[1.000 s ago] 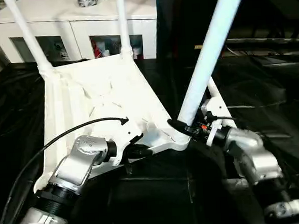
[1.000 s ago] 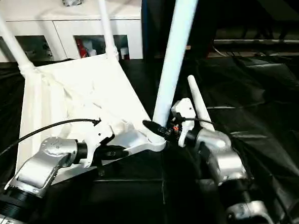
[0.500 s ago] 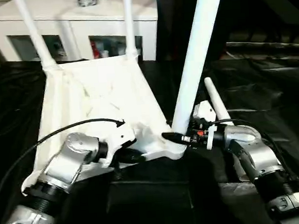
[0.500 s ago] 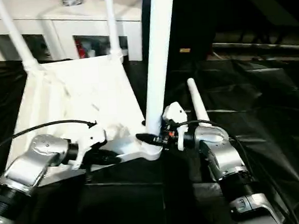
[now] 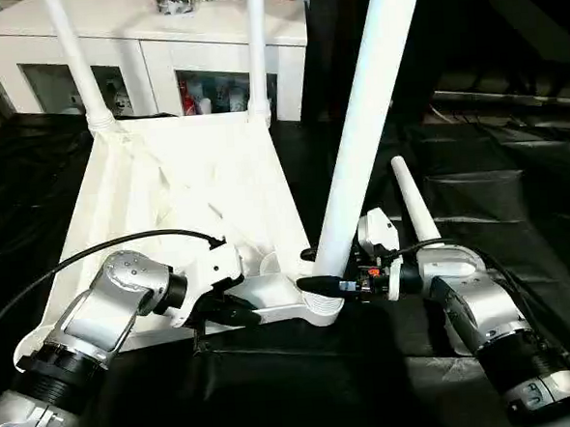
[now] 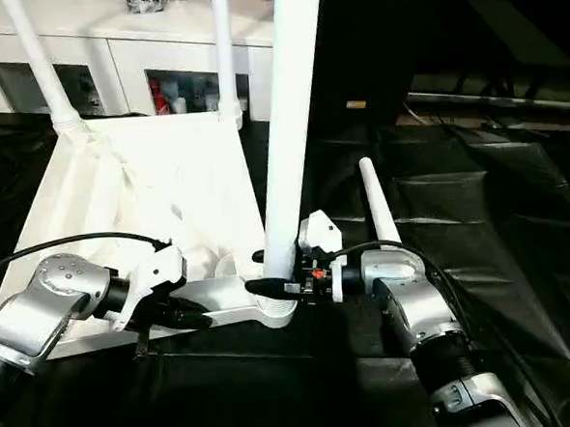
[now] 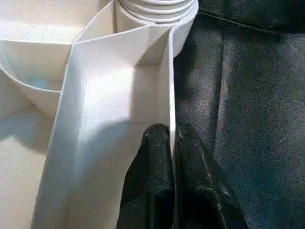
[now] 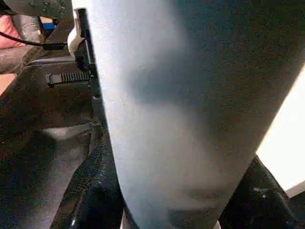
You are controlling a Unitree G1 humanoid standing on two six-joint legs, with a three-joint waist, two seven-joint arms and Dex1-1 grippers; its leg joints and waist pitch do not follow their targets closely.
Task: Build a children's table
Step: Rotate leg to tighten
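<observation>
Right end effector [image 5: 320, 281] grips white tapered tube leg [image 5: 362, 131]; left end effector [image 7: 172, 143] pinches white ribbed plastic tabletop [image 5: 182, 186] rim; no legible writing.

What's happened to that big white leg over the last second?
The leg in the right gripper has swung from a strong lean to nearer upright in its corner socket. The left gripper stays pinched on the tabletop rim; the spare leg lies where it was.

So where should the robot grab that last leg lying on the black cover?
Probably around its thick end, coming down from above. The loose leg lies flat on the black sheet, its narrow rounded tip pointing away from the robot, and the right gripper is beside its thick end.
</observation>
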